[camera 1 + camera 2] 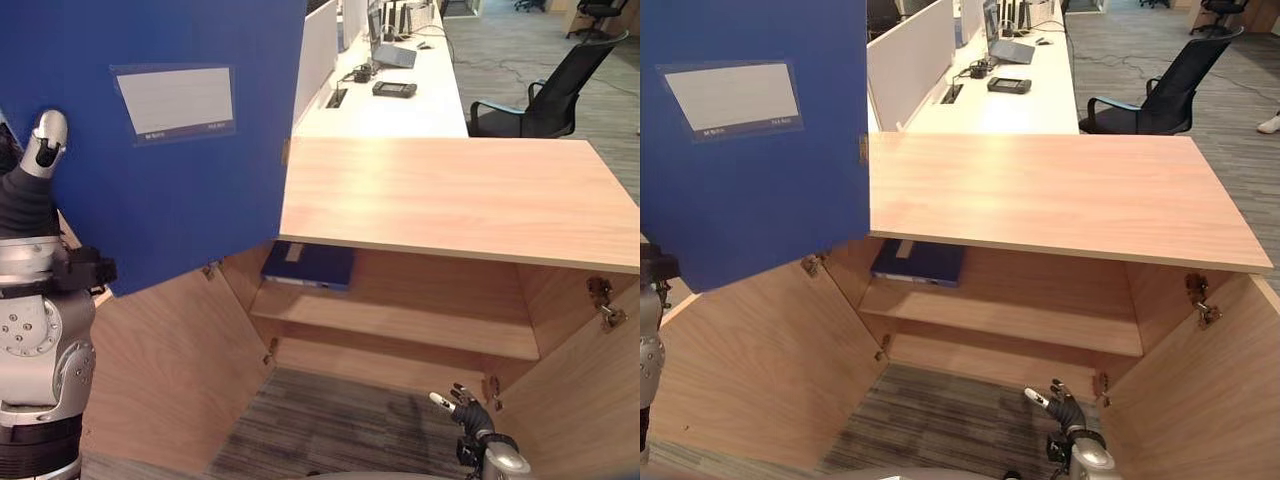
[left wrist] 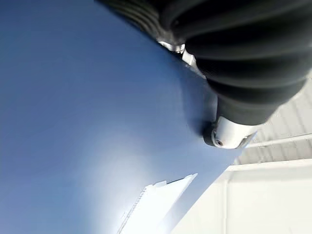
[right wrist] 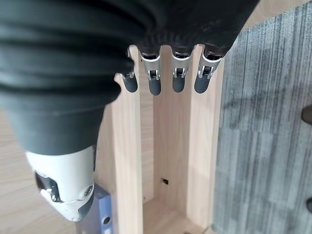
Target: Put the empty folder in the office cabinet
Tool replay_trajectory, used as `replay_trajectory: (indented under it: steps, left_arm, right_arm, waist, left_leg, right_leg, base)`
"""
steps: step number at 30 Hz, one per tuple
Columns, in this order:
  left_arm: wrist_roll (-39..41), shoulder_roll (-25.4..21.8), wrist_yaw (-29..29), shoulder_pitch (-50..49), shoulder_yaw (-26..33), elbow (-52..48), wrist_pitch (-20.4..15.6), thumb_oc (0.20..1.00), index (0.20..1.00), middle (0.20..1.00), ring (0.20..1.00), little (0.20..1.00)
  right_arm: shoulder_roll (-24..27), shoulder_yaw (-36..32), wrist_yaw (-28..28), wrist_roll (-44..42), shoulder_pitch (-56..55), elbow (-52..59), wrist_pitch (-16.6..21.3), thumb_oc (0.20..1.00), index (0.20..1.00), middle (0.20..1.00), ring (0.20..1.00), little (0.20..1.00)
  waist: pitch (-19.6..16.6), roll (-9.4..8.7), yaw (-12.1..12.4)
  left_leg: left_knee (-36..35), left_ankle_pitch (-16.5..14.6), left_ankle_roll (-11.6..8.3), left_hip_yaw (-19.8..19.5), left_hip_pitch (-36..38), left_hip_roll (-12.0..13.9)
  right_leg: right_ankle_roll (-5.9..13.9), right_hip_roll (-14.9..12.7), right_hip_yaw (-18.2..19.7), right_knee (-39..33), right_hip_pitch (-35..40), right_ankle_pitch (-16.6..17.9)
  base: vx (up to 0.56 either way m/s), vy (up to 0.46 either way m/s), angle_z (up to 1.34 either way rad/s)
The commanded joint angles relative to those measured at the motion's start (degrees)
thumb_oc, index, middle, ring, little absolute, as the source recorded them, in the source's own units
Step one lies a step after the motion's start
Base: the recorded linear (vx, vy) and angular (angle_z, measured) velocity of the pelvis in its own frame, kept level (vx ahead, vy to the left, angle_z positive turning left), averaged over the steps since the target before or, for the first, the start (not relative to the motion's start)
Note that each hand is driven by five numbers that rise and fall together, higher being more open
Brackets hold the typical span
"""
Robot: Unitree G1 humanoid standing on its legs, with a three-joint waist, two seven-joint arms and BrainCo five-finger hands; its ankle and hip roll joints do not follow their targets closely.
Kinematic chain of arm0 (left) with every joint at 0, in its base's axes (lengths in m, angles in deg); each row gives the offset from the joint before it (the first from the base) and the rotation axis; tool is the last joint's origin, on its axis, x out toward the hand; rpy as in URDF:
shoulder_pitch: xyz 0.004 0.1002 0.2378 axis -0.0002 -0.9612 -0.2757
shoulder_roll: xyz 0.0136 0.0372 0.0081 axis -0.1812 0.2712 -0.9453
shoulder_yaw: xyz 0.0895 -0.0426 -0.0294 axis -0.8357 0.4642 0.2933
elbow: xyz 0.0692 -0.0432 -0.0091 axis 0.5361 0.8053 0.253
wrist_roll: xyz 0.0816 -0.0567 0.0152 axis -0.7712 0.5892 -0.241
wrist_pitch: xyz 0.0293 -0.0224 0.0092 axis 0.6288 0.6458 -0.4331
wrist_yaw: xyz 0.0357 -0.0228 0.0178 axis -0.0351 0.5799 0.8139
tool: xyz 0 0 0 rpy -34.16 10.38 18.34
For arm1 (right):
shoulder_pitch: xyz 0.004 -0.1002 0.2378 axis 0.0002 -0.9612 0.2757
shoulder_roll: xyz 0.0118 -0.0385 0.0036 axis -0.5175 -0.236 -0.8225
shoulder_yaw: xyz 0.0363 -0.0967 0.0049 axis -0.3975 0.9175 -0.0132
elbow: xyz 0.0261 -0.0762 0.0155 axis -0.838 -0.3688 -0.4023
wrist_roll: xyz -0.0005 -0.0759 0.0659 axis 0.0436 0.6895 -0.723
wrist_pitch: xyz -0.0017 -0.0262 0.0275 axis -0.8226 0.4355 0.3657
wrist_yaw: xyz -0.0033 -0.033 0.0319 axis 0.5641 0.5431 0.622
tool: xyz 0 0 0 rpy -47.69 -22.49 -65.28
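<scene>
- Step in hand: carrying; the blue folder [image 1: 180, 150] is held up high, filling the upper left of the head views, above and in front of the open cabinet [image 1: 460, 200]
- Left hand [image 1: 40, 150] at far left of frame, thumb up against the folder's face; in its wrist view the thumb [image 2: 226, 136] presses on the blue cover, so I judge it pinched on the folder
- Right hand [image 1: 470, 415] low at lower right, near the cabinet's floor, fingers [image 3: 155, 83] straight and apart, holding nothing
- Both doors stand swung open; left door [image 1: 170, 370], right door [image 1: 590, 390]
- Next move, as I judge: lower the folder and pass it to the right hand without catching the top panel's front edge
- Count: two blue folders, one held, one second folder [image 1: 308, 265] lying flat on the shelf at left; one shelf; two doors; at least two black office chairs [image 1: 550, 90] at upper right; one long white desk [image 1: 390, 100] behind
</scene>
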Motion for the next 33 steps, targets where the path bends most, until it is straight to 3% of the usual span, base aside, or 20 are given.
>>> replay_trajectory:
  steps: [1,4,17,33]
  left_arm:
    - [2.7,-0.3,-0.7,2.6,0.6,-0.6,-1.4,0.200,0.200,0.200,0.200,0.200]
    - [3.9,1.8,-3.1,2.4,-2.6,-0.6,0.2,0.200,0.200,0.200,0.200,0.200]
    - [5.9,5.5,-8.4,3.0,-8.2,0.0,3.5,0.200,0.200,0.200,0.200,0.200]
    - [4.5,8.7,-12.4,4.5,-14.0,-0.9,4.6,0.200,0.200,0.200,0.200,0.200]
  right_arm:
    - [0.7,0.5,1.3,0.3,5.0,7.0,2.3,1.000,1.000,1.000,1.000,1.000]
    - [2.7,-0.6,3.3,-1.1,4.9,18.0,2.7,1.000,1.000,1.000,1.000,1.000]
    - [5.8,0.6,11.9,-6.6,5.3,39.2,1.4,1.000,1.000,1.000,1.000,1.000]
    - [4.2,10.9,20.1,-17.5,12.8,48.5,-1.6,1.000,1.000,1.000,1.000,1.000]
  waist:
    - [1.1,-2.90,-0.1]
    - [1.3,-3.31,-0.5]
    - [1.6,-4.20,-1.3]
    - [1.5,-4.69,-1.5]
  left_leg:
    - [0.7,-3.7,-3.34,-1.0,1.5,1.9]
    - [0.7,-3.8,-3.17,-0.8,1.5,1.9]
    - [0.7,-4.1,-2.87,0.1,1.7,2.2]
    - [0.7,-3.3,-2.75,0.9,1.4,2.4]
  right_leg:
    - [6.06,-4.2,1.5,0.4,2.5,-4.8]
    - [6.03,-4.3,1.6,0.4,2.5,-4.7]
    - [6.04,-4.3,2.4,0.4,2.2,-4.5]
    - [5.81,-4.5,3.3,0.4,1.5,-3.7]
  base:
    - [0.00,0.000,0.00]
    - [0.00,0.000,0.00]
    - [0.00,0.002,-0.02]
    - [-0.01,0.005,-0.04]
